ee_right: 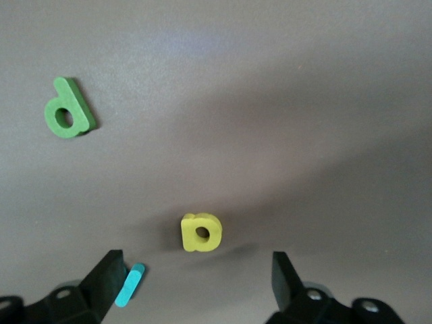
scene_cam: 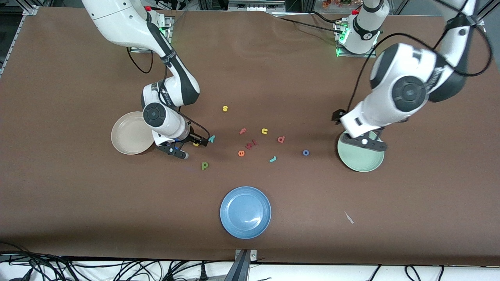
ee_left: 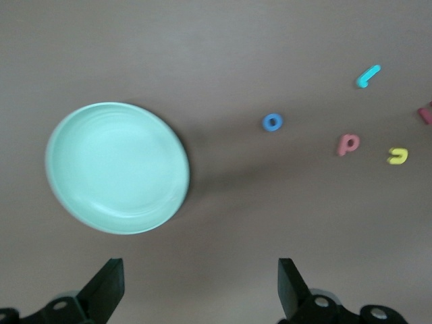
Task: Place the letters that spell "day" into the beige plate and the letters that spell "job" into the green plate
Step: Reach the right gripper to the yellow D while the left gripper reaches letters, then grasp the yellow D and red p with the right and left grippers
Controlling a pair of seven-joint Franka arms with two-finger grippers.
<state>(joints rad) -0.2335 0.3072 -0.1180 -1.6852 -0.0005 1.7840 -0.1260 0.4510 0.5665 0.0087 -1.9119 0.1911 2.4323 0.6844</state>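
We begin at the right hand (scene_cam: 194, 145), low over the counter (scene_cam: 78, 203) just beside the beige plate (scene_cam: 131, 133), its fingers (ee_right: 108, 278) spread apart and clamped on nothing. In the right wrist view the yellow "a" (ee_right: 201, 232) lies flat between the two fingers, touching neither. In the front view this letter is mostly hidden by the hand; only a yellow sliver shows. The teal "y" (scene_cam: 211, 138) lies just at the fingertip; the wrist view shows only one teal stroke of it, the rest cut off by the finger. The dark green "d" (scene_cam: 205, 166) lies at about five o'clock from the hand, nearer to the front camera.

The left hand (scene_cam: 364, 143) hangs over the rim of the green plate (scene_cam: 361, 162), its fingers (ee_left: 108, 287) apart and holding nothing; we see only their tips in its wrist view. The arm partly covers the plate's upper edge in the front view.

Between the hands lie the blue "o" (scene_cam: 306, 152), at nine o'clock from the green plate, then the teal "j" (scene_cam: 273, 159) and the red-pink "p" (scene_cam: 281, 139). Around these are the yellow "u" (scene_cam: 264, 131), the orange "e" (scene_cam: 241, 153), the pink "f" (scene_cam: 243, 131) and the yellow "s" (scene_cam: 225, 108). One small red-pink letter (scene_cam: 252, 144) beside the "e" we cannot read. The blue plate (scene_cam: 245, 212) sits at six o'clock from the cluster.
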